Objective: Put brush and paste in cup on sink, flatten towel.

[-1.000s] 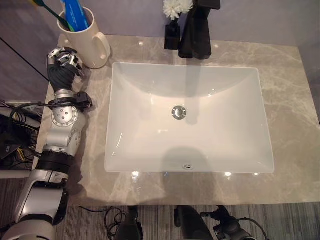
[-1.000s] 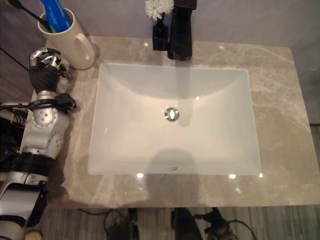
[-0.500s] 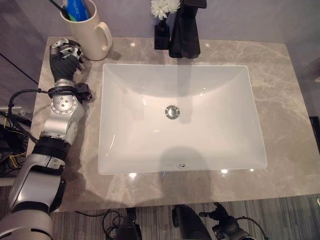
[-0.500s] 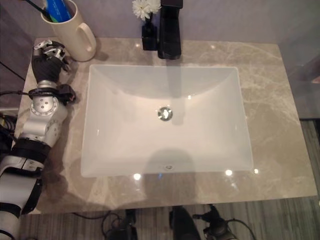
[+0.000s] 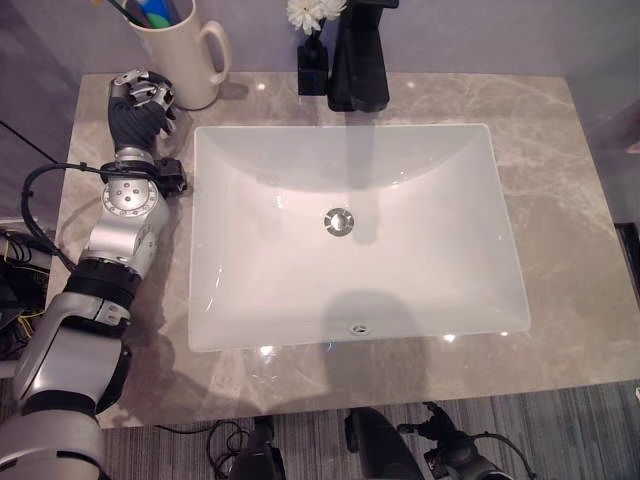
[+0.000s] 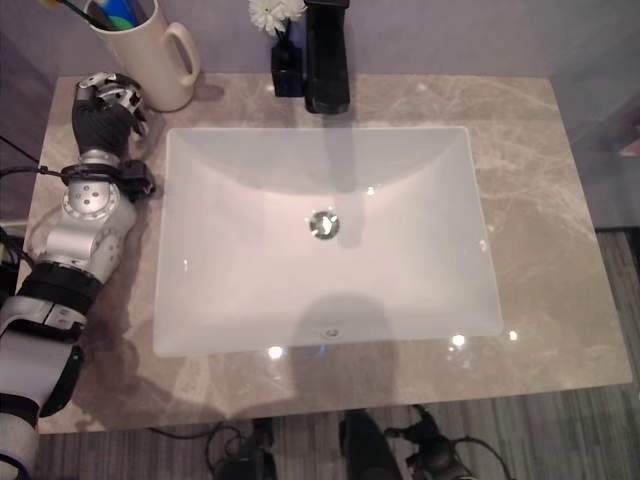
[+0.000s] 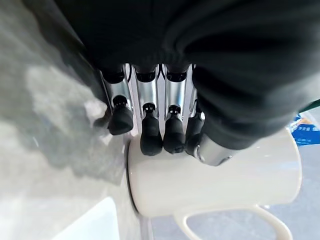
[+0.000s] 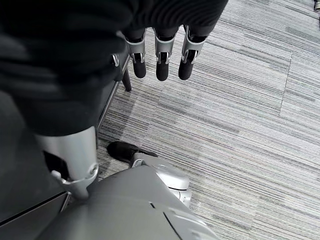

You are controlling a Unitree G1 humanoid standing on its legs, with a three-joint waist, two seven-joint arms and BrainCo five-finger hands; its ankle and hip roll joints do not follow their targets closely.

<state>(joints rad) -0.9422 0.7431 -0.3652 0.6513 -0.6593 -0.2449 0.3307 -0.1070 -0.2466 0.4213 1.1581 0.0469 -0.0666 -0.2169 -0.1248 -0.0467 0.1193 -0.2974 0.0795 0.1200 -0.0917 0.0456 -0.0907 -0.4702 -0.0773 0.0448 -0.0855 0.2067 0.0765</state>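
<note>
One white rectangular sink (image 5: 250, 290) is set in a grey marble counter (image 5: 570, 250); basin holds one round metal drain (image 5: 339, 221).

One cream cup (image 5: 185, 50) with a side handle stands on the counter just beyond the sink's far-left corner. Inside it: one blue paste tube (image 5: 160, 10) and one dark-handled brush (image 5: 128, 12), both upright, tops cut off by the frame edge.

One black faucet (image 5: 358, 60) stands behind the sink's far rim, near its middle. One small black vase (image 5: 311, 72) with two white flowers (image 5: 310, 12) sits just to the left of the faucet, touching or nearly so.

Left hand (image 5: 140, 100) is over the counter to the left of the sink's far-left corner, just beside the cup. In the left wrist view its fingers (image 7: 151, 135) are curled nearly shut, holding nothing; tips close to the cup wall, contact not clear.

Right hand (image 8: 160, 55) hangs over striped grey carpet (image 8: 240, 125), fingers straight, empty.
</note>
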